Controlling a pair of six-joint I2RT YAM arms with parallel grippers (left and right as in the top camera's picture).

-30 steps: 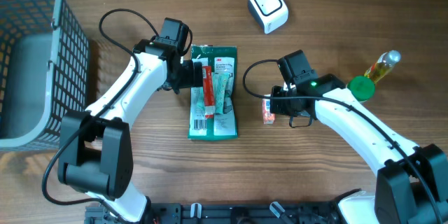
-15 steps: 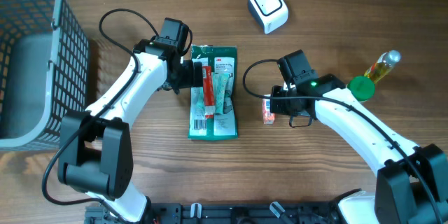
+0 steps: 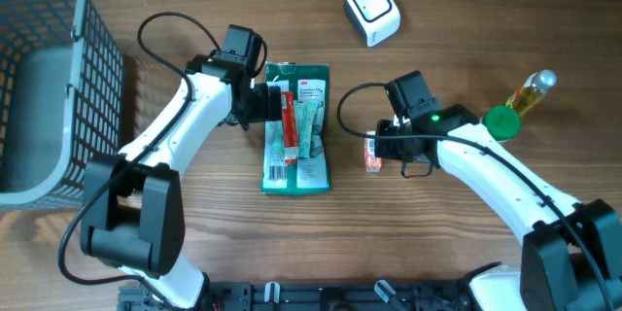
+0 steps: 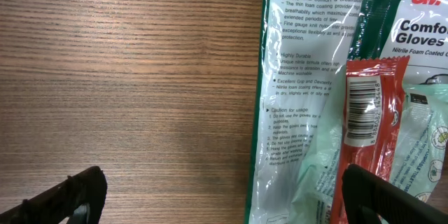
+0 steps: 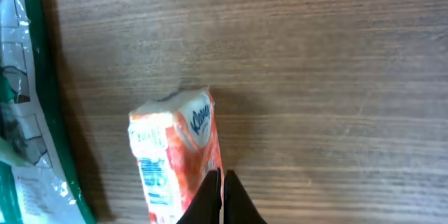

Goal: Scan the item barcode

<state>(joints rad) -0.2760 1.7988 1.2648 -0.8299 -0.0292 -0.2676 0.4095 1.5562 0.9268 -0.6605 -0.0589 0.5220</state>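
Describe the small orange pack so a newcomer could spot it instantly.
On the wooden table, find the large green glove packet at the centre. Just beside it, on the right arm's side, a small orange-and-white Kleenex pack lies at the tip of the shut right claw. Unlike the red strip lying on the glove packet, it sits alone on bare wood.

I read "3M", "Gloves", "Characteristics", "Highly Durable" and "Caution for usage" on the green pack. Its red strip carries a barcode. The orange pack reads "Kleenex".
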